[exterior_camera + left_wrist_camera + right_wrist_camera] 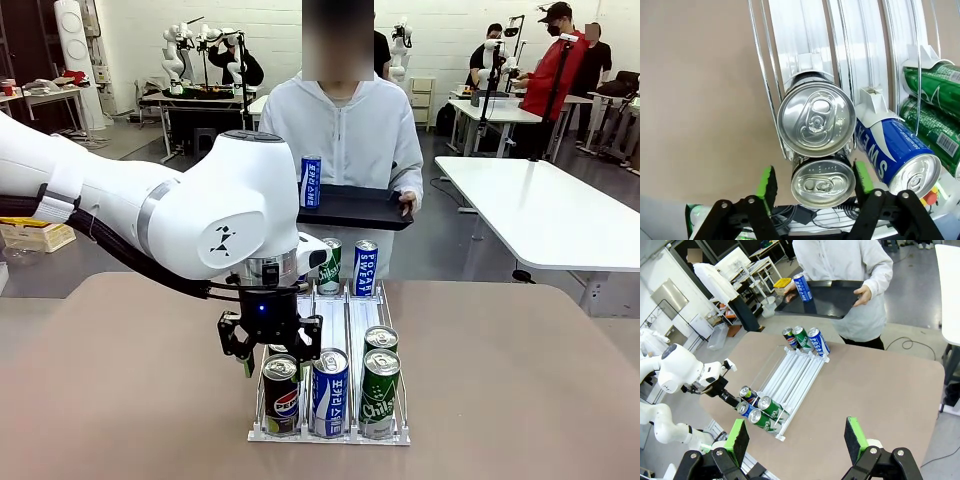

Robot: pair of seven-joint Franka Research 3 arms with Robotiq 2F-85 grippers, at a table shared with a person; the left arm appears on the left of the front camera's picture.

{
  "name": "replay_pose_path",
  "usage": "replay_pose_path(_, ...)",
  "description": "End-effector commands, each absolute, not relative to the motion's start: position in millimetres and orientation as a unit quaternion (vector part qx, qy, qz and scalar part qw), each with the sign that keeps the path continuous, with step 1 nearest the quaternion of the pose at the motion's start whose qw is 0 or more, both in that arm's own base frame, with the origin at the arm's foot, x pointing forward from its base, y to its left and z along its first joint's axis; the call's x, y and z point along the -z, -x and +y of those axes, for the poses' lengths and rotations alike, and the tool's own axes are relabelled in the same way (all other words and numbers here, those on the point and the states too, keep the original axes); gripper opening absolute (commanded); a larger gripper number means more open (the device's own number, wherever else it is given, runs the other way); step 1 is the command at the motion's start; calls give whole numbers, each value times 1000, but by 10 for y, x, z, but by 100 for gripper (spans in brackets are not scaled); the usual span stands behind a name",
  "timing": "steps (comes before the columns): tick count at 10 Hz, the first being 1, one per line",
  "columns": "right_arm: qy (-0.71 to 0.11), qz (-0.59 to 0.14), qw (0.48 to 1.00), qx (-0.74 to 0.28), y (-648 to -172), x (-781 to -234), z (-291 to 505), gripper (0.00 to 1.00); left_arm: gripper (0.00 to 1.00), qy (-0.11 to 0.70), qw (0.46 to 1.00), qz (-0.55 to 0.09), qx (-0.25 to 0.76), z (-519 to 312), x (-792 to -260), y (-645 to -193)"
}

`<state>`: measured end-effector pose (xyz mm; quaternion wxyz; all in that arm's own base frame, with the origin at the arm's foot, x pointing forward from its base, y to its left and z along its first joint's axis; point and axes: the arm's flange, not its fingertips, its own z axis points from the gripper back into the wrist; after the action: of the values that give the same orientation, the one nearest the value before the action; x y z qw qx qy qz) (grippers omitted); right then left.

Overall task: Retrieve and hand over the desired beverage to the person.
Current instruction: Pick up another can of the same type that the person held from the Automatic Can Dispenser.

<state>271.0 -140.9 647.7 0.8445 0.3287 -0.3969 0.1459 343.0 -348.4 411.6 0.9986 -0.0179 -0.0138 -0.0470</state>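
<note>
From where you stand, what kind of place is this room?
Probably a robotics lab or workshop: white work tables stand around, other robot arms sit on a far bench, and a can rack is set up for testing.

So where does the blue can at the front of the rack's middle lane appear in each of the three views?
Front view: blue can low in the centre, between a Pepsi can and a green can.
Left wrist view: at the right, lying slantwise, its top toward the lower right.
Right wrist view: small, at the lower left, at the rack's near end.
Shared landmark: the white rack with its three lanes.
</note>
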Motion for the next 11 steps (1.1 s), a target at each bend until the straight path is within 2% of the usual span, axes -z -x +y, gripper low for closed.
replay_pose_path(1, -342, -404, 835, -152, -2742, -6477, -1403, 100, 0, 6, 999, -16, 40, -3517, -4068, -3433)
replay_pose_path(2, -342, -404, 835, -152, -2742, -6477, -1403, 100, 32, 6, 999, -13, 40, -3519, -4067, -3430)
replay_pose_path(3, -342, -404, 835, -152, -2742, -6477, -1403, 100, 0, 7, 999, -12, 41, -3521, -4065, -3426)
replay_pose_path(5, -342, -404, 835, -152, -2742, -6477, -1403, 100, 0, 7, 999, -9, 41, -3520, -4064, -3430)
replay_pose_path(6, -342, -404, 835, -152, -2742, -6477, -1403, 100, 5, 6, 999, -8, 41, -3516, -4063, -3434)
replay_pose_path(7, -342, -404, 835, -152, -2742, -6477, -1403, 100, 5, 7, 999, -7, 41, -3515, -4059, -3431)
replay_pose_path(8, -342, -404, 835, -152, -2742, -6477, -1403, 100, 0, 9, 999, -8, 43, -3507, -4078, -3432)
replay_pose_path(9, -342, -404, 835, -152, -2742, -6477, -1403, 100, 4, 10, 999, -10, 41, -3500, -4121, -3423)
replay_pose_path(10, -342, -404, 835, -152, -2742, -6477, -1403, 100, 0, 9, 999, -10, 33, -3482, -4239, -3409)
replay_pose_path(11, -342, -404, 835, -152, -2742, -6477, -1403, 100, 0, 12, 999, -15, 32, -3470, -4416, -3380)
